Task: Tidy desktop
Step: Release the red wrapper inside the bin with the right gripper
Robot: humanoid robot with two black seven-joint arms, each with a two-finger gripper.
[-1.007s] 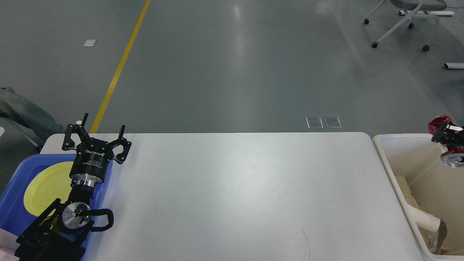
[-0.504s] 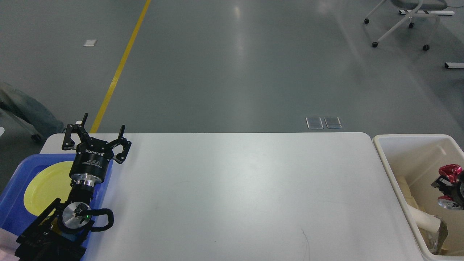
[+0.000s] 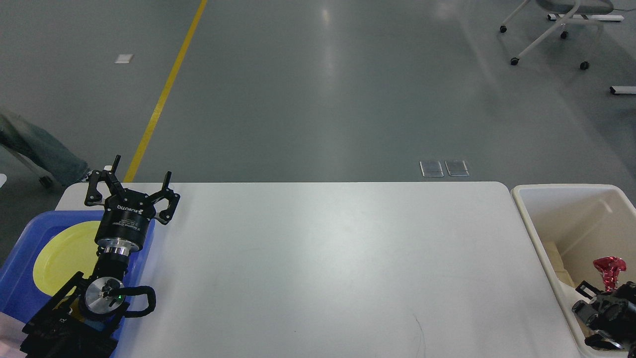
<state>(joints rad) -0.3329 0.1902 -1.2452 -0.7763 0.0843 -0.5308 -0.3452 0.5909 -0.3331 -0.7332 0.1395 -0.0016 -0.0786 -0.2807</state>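
The white desktop [image 3: 323, 258] fills the middle of the head view, and nothing lies on its white top. My left gripper [image 3: 131, 185] is open and empty, held above the desktop's far left corner by the blue tray [image 3: 20, 263]. My right gripper [image 3: 603, 292] is low inside the cream bin [image 3: 527, 211] at the right edge. A crushed red drink can [image 3: 610, 268] stands right at its fingertips. The gripper is dark there, and I cannot tell whether its fingers still grip the can.
The blue tray holds a yellow plate [image 3: 59, 253], partly hidden by my left arm. The bin holds beige paper scraps [image 3: 556, 256]. Beyond the table are a yellow floor line [image 3: 164, 94], a wheeled chair [image 3: 551, 30] and a person's leg [image 3: 35, 151].
My right gripper has come down from above the bin's far rim into the bin, carrying the crushed red can with it. The left arm has not moved.
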